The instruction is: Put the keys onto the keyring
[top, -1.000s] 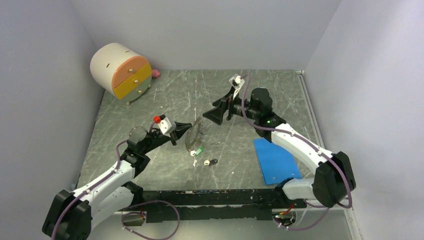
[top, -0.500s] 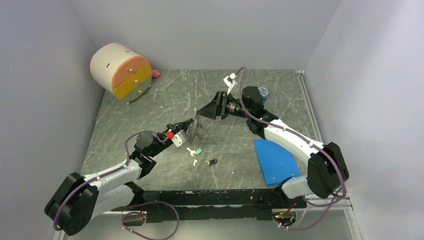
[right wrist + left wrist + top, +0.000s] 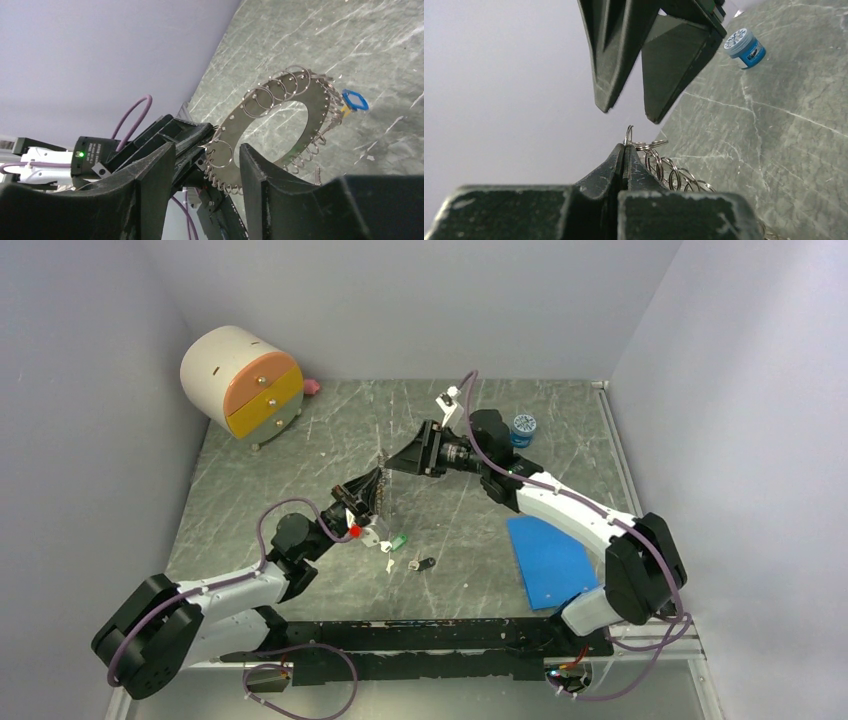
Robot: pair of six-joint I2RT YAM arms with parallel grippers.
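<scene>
The keyring (image 3: 250, 107) is a flat silvery hoop edged with small wire loops, held upright off the table (image 3: 384, 480). My left gripper (image 3: 624, 147) is shut on its rim (image 3: 373, 494). My right gripper (image 3: 207, 150) has come up to the same rim (image 3: 396, 467), with its jaws partly open on either side of the rim. One small loop (image 3: 220, 154) sits between them, touching neither finger. A blue-headed key (image 3: 354, 100) shows at the ring's far edge. A green key (image 3: 398, 541), a black key (image 3: 426, 563) and a pale one (image 3: 389, 564) lie on the table below.
A small blue jar (image 3: 524, 427) stands behind the right arm. A round cabinet with orange and yellow drawers (image 3: 242, 380) sits at the back left, with a pink scrap (image 3: 312, 387) beside it. A blue sheet (image 3: 555, 560) lies at the front right. Walls enclose three sides.
My right gripper has swung left to the ring and its jaws have narrowed. My left gripper has carried the ring up and toward the back, meeting it.
</scene>
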